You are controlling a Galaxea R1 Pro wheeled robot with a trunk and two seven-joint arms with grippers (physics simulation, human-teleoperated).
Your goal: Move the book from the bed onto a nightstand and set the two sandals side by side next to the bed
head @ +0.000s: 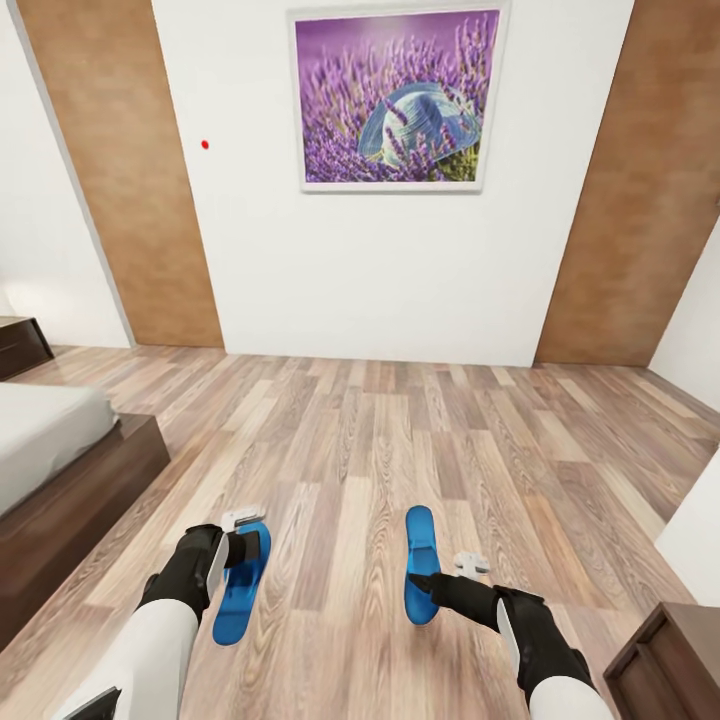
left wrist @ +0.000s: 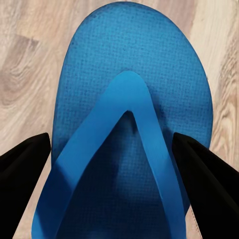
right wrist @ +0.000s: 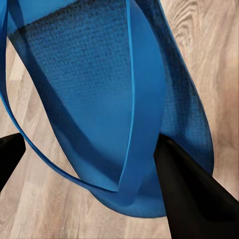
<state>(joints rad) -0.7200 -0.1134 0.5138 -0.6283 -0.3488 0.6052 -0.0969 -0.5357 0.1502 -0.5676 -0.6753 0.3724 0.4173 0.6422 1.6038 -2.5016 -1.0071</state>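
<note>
Sandals, both bright blue, and both with a gripper on them. The left sandal (head: 242, 585) is above the wood-plank floor (head: 400, 450), just off the corner of the bed (head: 60, 470), whose grey mattress and dark frame sit at the left of the head view. The left gripper (head: 245, 550) is down over it; from the left wrist, the two black fingers (left wrist: 25, 164) stand wide apart on either side of the sole, straddling the strap's V (left wrist: 127, 129). Whether they actually pinch the edges, I cannot tell.

Over to the right: the right sandal (head: 421, 565) is held above the floor, well apart from its mate and roughly parallel to it. The right gripper (head: 425, 583) is at its near end. From the right wrist, the sandal (right wrist: 99, 99) looks tilted, with one black finger (right wrist: 189, 194) pressed against the sole's upper side and the other finger off to the far side, with the strap between them. It looks like a grip across the sandal's strap.

On the white wall (head: 380, 280) hangs a lavender-field picture (head: 398, 97) with a hat in it, and a small red dot (head: 205, 144) sits to its left. No writing or label is readable anywhere, sandals included. A dark cabinet corner (head: 670, 660) peeks in at lower right.
</note>
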